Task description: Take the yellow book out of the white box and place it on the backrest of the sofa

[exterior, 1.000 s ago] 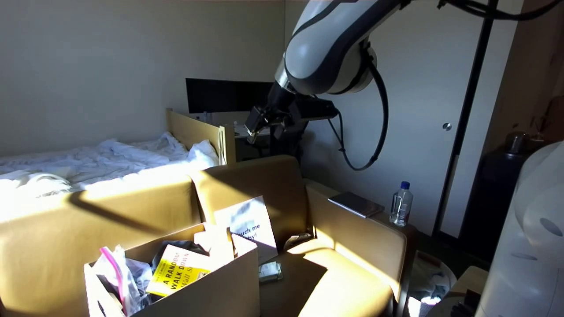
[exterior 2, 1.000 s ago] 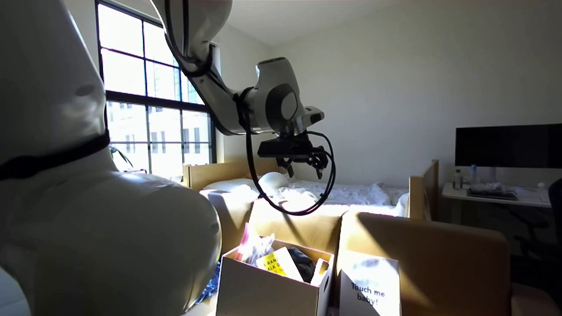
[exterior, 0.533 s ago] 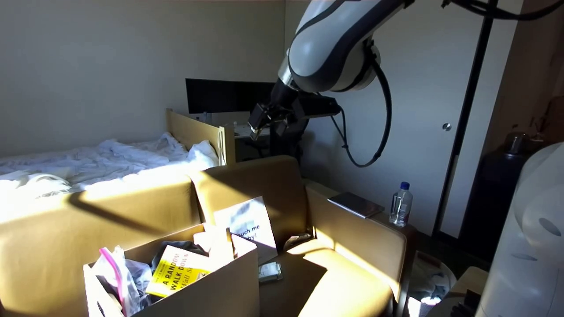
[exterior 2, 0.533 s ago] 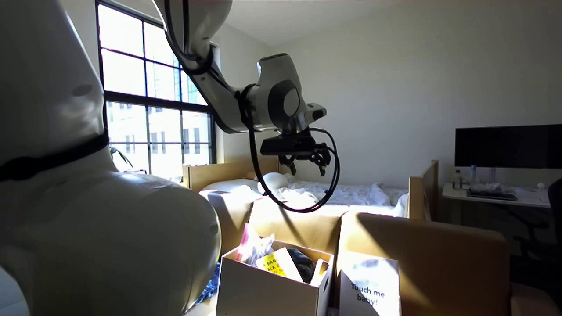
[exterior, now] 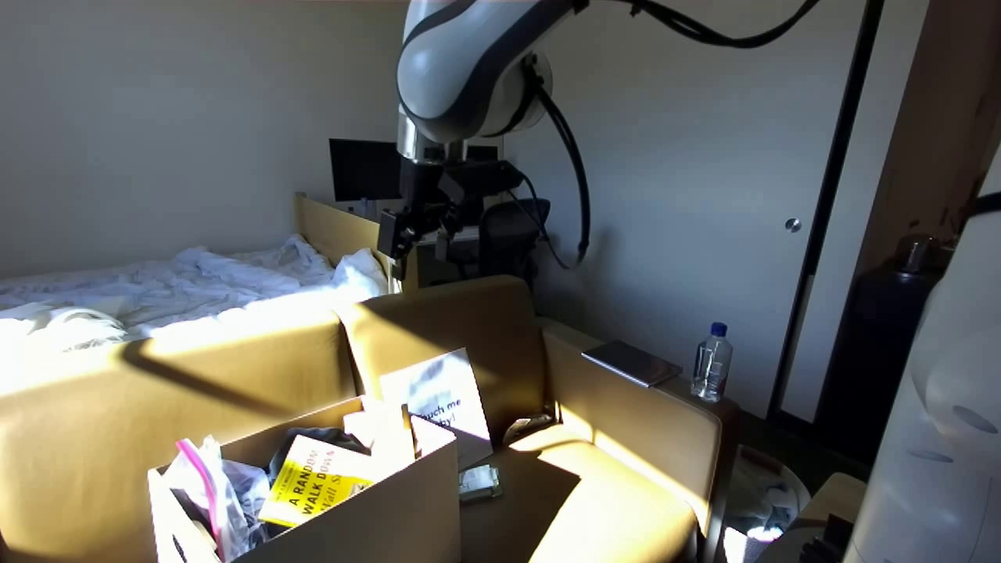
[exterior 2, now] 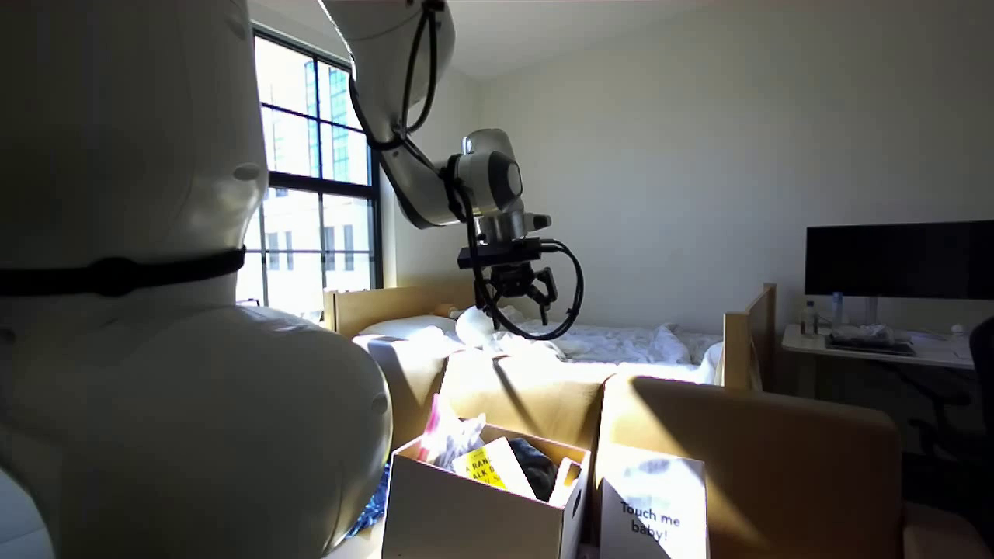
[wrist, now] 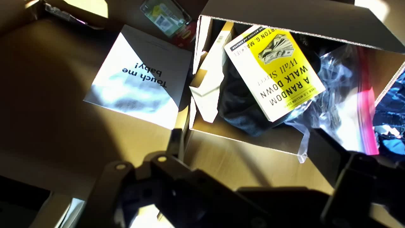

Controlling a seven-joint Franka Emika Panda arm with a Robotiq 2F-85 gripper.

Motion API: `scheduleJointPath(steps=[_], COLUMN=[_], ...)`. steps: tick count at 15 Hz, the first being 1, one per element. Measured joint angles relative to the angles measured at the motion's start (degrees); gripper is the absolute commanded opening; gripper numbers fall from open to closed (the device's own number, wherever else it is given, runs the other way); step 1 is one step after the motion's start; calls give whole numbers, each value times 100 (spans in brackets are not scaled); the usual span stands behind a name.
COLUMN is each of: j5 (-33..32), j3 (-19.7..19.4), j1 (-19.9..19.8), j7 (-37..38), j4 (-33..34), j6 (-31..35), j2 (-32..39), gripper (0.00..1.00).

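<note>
Yellow book [wrist: 274, 73] lies in the white box [exterior 2: 474, 516], below the end effector [wrist: 245, 136] and, in the wrist view, beyond its parted, empty jaws; the book's long axis runs oblique to their closing line; wrist rotation appears necessary.

Rounded white robot arm [exterior: 438, 74] with dark grey bands [exterior: 504, 55], silver collar [exterior: 413, 142]; black cable [exterior: 583, 188] looping at the collar's three o'clock; black, jointed claw [wrist: 246, 136] with brass-toned pins [wrist: 162, 159].
</note>
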Motion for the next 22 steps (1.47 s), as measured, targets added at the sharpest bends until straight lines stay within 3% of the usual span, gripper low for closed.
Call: scheduleJointPath(steps=[3,5,11,15,22], j5=[-273,-275,-317,-488,-247], j3=[54,80,14,-373,-412], j1=[251,475,1216,1825,1842], j7=[-9,-16,211,937,974], j4=[1075,1669,2546,2945,3339], j6=[-879,-1006,291,615,360], j2=[1144,1920,3646,4156,4411], gripper=[100,100,100,100,100])
